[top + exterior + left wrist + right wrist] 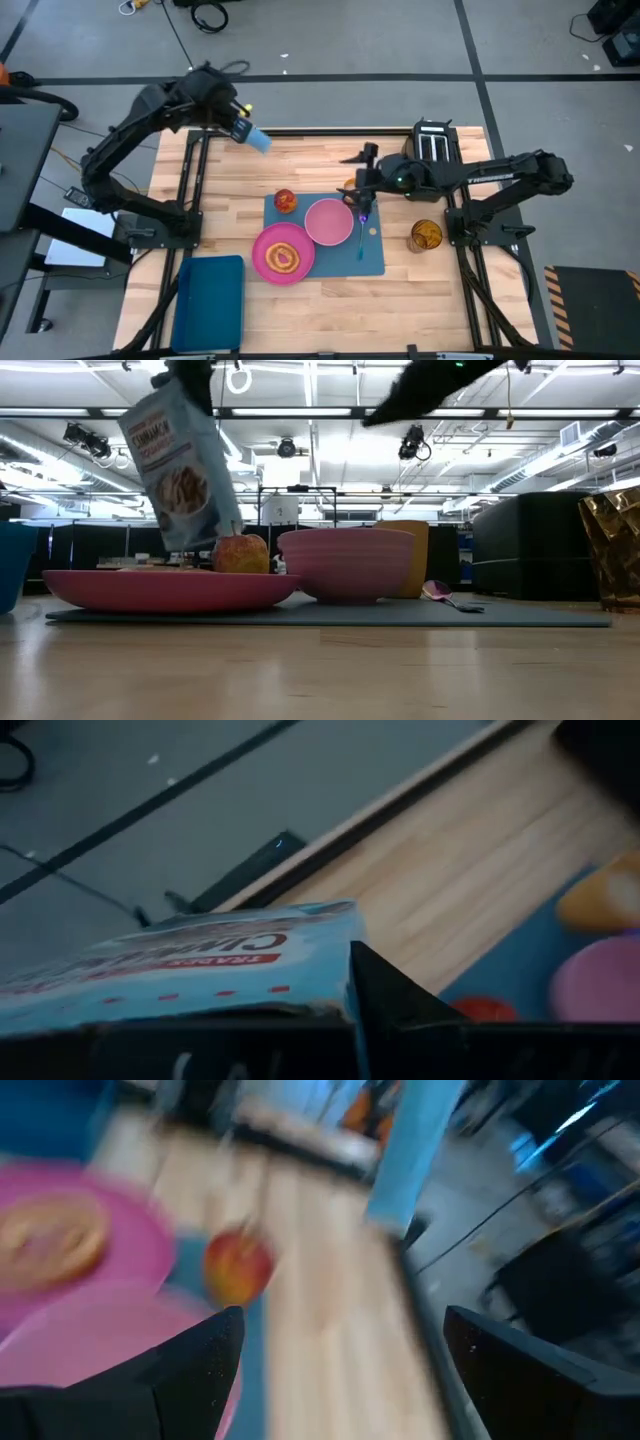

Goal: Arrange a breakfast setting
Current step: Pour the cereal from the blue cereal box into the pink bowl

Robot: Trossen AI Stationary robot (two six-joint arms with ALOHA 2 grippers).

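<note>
A cereal box (pixel 182 465) is hanging tilted above the table, its top held by the left gripper. Below it a pink plate (pixel 165 589) is lying on a placemat (pixel 330 616), with an apple (pixel 241 554) showing behind its rim. Just beside the plate a pink bowl (pixel 346 565) is sitting, and an orange cup (pixel 415 558) is peeking out behind it. A spoon (pixel 445 596) is resting on the mat near the bowl.

The high view looked straight down on the light wooden slatted table (pixel 300 300). The low view sat at tabletop level, close to the round pink plate (pixel 170 588), facing the room. Both wrist views looked forward past dark fingers; each shared the red apple (pixel 238 1266), probably the red blur in the left one.
</note>
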